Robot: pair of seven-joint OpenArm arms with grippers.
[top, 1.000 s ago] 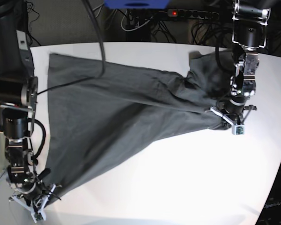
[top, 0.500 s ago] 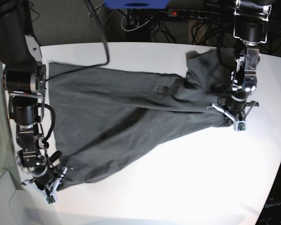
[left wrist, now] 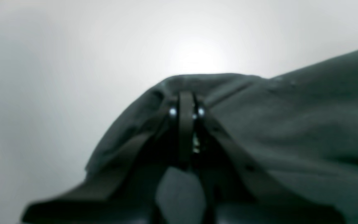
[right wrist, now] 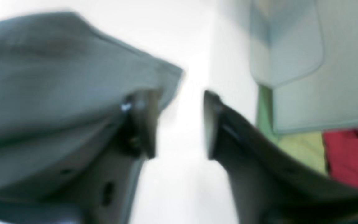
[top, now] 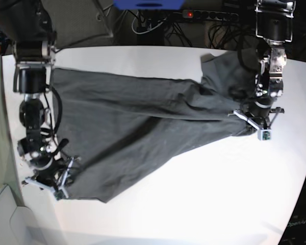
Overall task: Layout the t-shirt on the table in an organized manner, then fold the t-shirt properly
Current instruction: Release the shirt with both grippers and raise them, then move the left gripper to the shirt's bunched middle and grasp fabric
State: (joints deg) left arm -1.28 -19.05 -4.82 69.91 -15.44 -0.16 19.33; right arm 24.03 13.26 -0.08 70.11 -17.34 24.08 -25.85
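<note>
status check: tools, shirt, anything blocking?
Left tool shut on the t-shirt. Right tool open, cloth edge beside one finger. Shirt stretched diagonally, creased, on the table. Nothing blocking.

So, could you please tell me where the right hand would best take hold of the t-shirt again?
Probably the bottom corner of the t-shirt beside the open right hand, coming in low from the table edge. The cloth lies flat there with a free hem, while the left hand stays pinched on the far end.
</note>
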